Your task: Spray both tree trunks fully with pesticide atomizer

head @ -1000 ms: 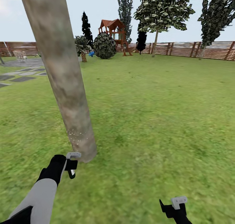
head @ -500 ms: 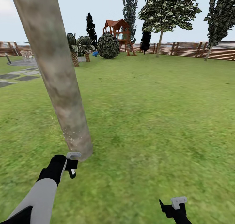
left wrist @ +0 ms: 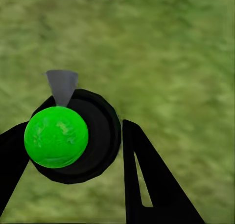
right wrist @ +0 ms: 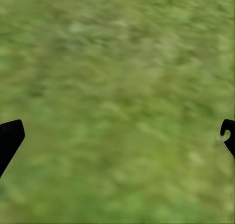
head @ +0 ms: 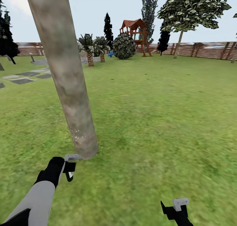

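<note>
Camera swings left, sliding the tree trunk [head: 67, 84] rightward in frame. Left gripper [head: 69, 166] stays clamped on the pesticide atomizer [left wrist: 68, 136], beside the speckled trunk base; right gripper [head: 174, 209] hangs wide open, empty.

Tree trunk [head: 62, 71] runs off the frame's top, foliage unseen; right gripper [head: 174, 209] cropped at the bottom edge.

My left hand [head: 69, 168] is out at about 11 o'clock, clamped on something, and my right hand [head: 174, 210] is low at 1 o'clock, fingers spread wide.
</note>
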### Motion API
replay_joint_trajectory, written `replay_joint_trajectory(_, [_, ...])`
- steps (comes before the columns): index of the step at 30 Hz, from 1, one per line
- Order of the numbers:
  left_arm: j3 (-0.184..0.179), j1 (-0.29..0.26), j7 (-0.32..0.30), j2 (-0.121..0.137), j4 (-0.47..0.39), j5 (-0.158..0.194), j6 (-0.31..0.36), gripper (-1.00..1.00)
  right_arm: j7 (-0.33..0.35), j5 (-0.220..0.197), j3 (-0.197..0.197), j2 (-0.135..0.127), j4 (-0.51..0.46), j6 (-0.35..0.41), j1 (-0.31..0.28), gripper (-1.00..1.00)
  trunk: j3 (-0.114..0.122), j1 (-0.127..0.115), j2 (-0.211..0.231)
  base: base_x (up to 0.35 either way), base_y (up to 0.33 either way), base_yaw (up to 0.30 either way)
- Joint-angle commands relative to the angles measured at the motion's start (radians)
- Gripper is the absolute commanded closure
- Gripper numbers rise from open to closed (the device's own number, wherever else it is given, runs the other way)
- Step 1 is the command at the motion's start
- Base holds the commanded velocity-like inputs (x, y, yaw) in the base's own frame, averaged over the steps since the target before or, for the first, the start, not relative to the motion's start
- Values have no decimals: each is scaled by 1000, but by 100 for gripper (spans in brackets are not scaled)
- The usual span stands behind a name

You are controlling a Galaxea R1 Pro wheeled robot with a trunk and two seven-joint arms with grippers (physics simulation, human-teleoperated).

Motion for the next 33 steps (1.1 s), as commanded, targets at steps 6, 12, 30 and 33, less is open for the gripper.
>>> replay_joint_trajectory(6, [-3, 0, 12, 17, 13, 5, -1, 100, 1, 0, -1, -1, 0, 0, 0, -100, 0, 0, 0, 143, -272, 199])
replay_joint_trajectory(12, [-3, 0, 12, 17, 12, 4, -2, 100, 1, 0, -1, -1, 0, 0, 0, -100, 0, 0, 0, 146, -271, 8])
replay_joint_trajectory(30, [-1, 2, 66, 36, 12, 8, 2, 100, 0, 0, -2, -2, 0, 0, 0, -100, 0, 0, 0, 70, -244, 114])
replay_joint_trajectory(33, [1, -1, 68, 36, 3, 10, 2, 100, 0, 0, -2, -3, 0, 0, 0, -100, 0, 0, 0, -13, -8, 235])
